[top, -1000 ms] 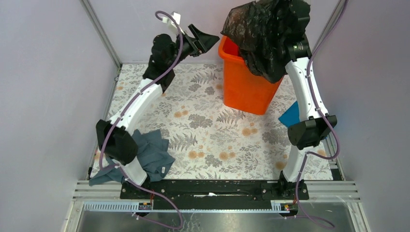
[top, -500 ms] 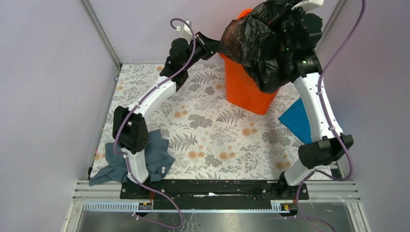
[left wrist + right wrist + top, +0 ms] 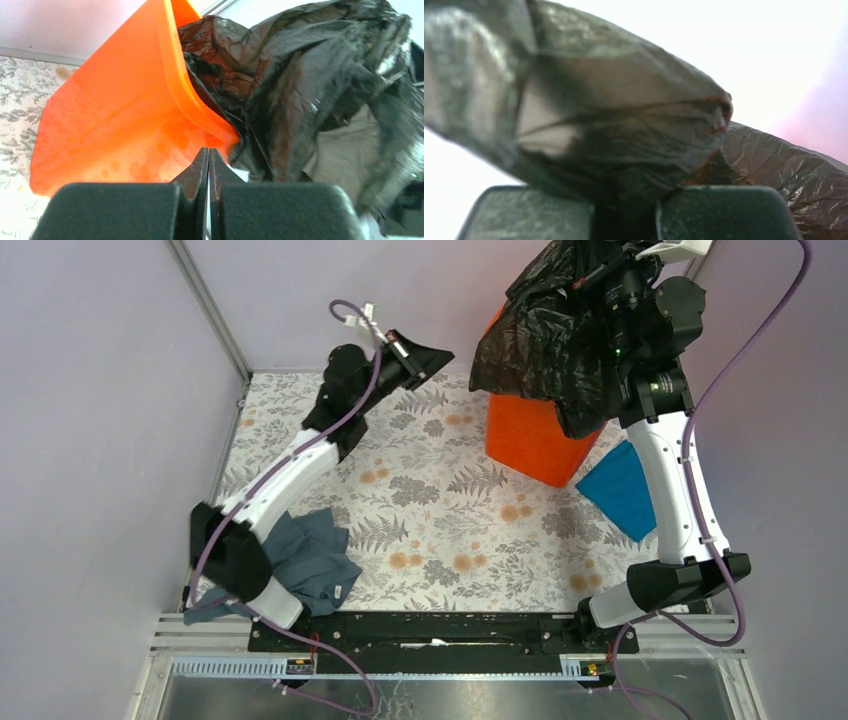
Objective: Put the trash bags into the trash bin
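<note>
Change noted: the left gripper (image 3: 438,355), spread wide a second ago and reaching for the rim half a second ago, is now clenched on nothing and pulled back to about 11 o'clock on the floral-patterned counter (image 3: 440,510), clear of the load. The right gripper (image 3: 624,200) is higher than before, up at the 1 o'clock corner, clamped on a bunch of the thin, glossy, crinkly black plastic-film trash bag (image 3: 550,340). The film hangs from it in a heavy drape over the mouth of the tall bright orange plastic trash bin (image 3: 535,445). The bin has shifted toward 2 o'clock and leans. Judgement: the left pinch caught no film, so only one gripper controls the bag. Most of the bag sits above and outside the bin, the task is well short of done, and the upward pull seems to drag the bin along. Views compared: the top view gives the layout, with the bin at 1 o'clock, a crumpled grey-blue cloth (image 3: 310,555) at 8 o'clock and a flat bright blue cloth (image 3: 620,490) at 3 o'clock, but it leaves the right fingers out of frame. The left wrist view shows its own fingers pressed together with nothing between them, the thick rolled rim just beyond, and black film spilling from the tilted mouth, so some of it is inside. The right wrist view shows only pinched film, brownish where stretched. Whether the bin's base rests on the counter I cannot tell.
</note>
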